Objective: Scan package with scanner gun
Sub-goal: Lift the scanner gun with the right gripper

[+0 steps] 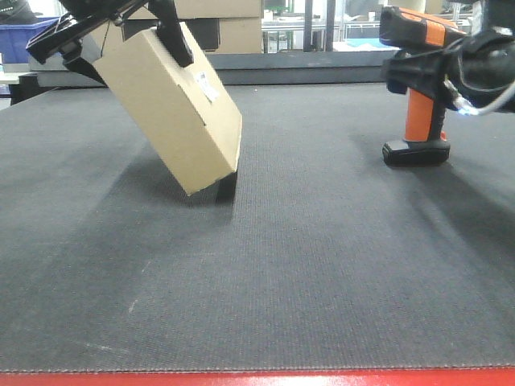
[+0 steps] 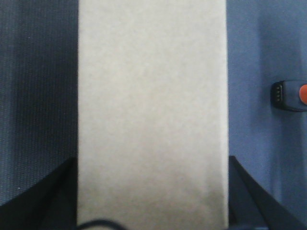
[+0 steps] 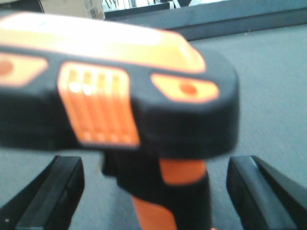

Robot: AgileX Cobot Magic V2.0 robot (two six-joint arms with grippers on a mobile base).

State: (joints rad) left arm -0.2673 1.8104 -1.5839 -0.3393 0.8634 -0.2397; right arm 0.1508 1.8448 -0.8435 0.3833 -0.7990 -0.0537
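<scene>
A dark grey mat (image 1: 282, 281) fills the foreground; toward the left a tan cardboard package (image 1: 173, 112) leans steeply, 1 lower corner at or just above the mat, pinched across its width by the left gripper (image 2: 151, 203); its white label (image 1: 207, 84) faces up and right. Further back on the right, an orange scanner gun (image 1: 417, 121) stands upright on its base; the right gripper (image 3: 158, 191) has 2 fingers spread either side of the handle, not touching. Closing off-centre could topple the gun; the package could pivot, turning the label away.
</scene>
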